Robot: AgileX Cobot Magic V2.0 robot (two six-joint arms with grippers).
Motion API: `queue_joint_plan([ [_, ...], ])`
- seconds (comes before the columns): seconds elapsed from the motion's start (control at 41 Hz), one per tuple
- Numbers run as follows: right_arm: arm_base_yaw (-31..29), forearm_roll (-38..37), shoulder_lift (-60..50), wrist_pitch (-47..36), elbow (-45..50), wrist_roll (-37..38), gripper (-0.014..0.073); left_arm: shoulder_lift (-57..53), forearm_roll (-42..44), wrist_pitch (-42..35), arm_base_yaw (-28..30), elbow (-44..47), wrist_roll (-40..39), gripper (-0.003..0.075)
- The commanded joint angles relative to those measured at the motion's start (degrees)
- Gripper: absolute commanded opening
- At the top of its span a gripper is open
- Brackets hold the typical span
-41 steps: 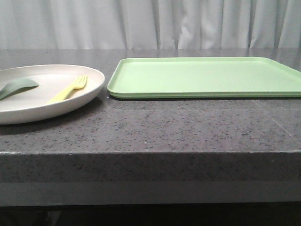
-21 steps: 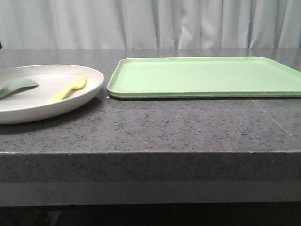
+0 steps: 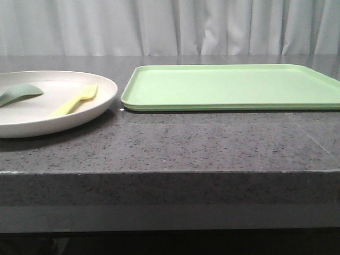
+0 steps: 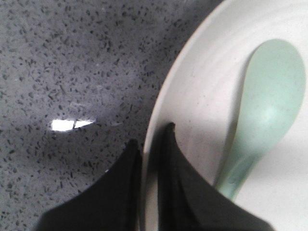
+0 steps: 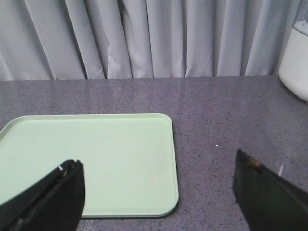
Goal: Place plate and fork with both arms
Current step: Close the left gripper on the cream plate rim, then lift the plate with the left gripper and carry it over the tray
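While clamped on the plate (image 4: 202, 120) rim, left pincer (image 4: 150, 144) fingers straddle the edge — one inside, one outside. Plate on bench (image 3: 175, 143) at front-view left, beside green tray (image 3: 234, 86); carries fork (image 3: 74, 101) and grey-green spoon (image 4: 262, 115). Right pincer (image 5: 159, 192) spread wide above tray's near edge — holding nothing.

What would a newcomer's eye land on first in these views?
Probably the light-green tray, spread bare across the right of the dark speckled counter. Next, the cream plate at the left, holding a yellow fork and grey-green spoon. In the left wrist view, the left gripper pinches the plate's rim.
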Motion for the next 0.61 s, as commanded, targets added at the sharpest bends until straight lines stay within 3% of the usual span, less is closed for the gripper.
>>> queue_joint_plan([
  [0.0,-0.4,-0.1,0.6,-4.3,-2.2,-0.5,0.0644,-3.5,-2.8,-1.3,2.0,-2.4,0.8,-0.0018],
  [0.317,-0.4,-0.1,0.6,-4.3,-2.2,-0.5,0.0644,-4.2,-27.5,3.2,7.3,-7.2,12.9,-0.0018],
  [0.585,-0.4,-0.1,0.6,-4.3,-2.2,-0.5,0.0644,-3.6,-32.3,0.7,4.6,-11.1,13.6,-0.0018],
])
